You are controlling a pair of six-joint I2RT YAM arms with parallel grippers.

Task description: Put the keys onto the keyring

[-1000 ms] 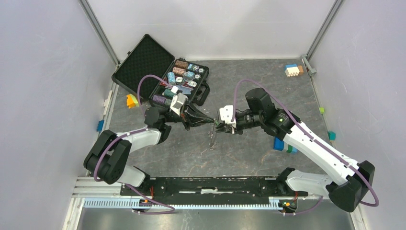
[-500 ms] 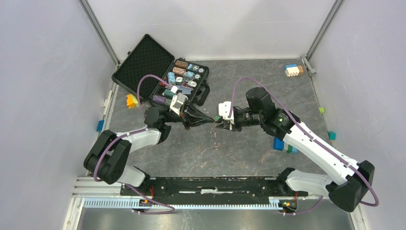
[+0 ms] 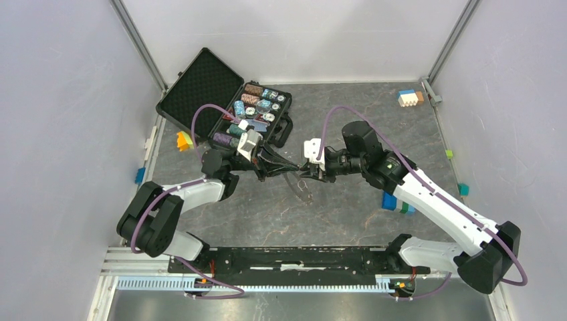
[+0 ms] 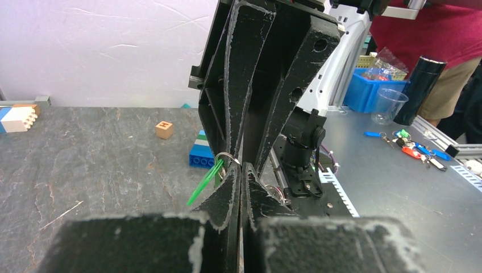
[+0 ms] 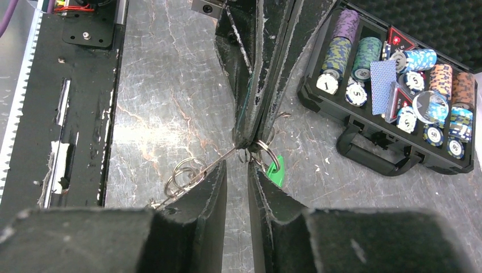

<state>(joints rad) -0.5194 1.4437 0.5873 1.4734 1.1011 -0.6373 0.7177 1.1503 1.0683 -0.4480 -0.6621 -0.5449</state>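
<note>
arms meet tip-to-tip, left gripper (image 4: 240,170) pinching keyring (image 5: 264,151) (right gripper (image 5: 237,170) parted)

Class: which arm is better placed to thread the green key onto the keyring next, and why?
Right: left tool is clamped on the keyring; right tool stands open beside the green key.

Open black case (image 3: 200,83) of poker chips (image 3: 257,107); scattered coloured blocks (image 3: 408,97)
</note>
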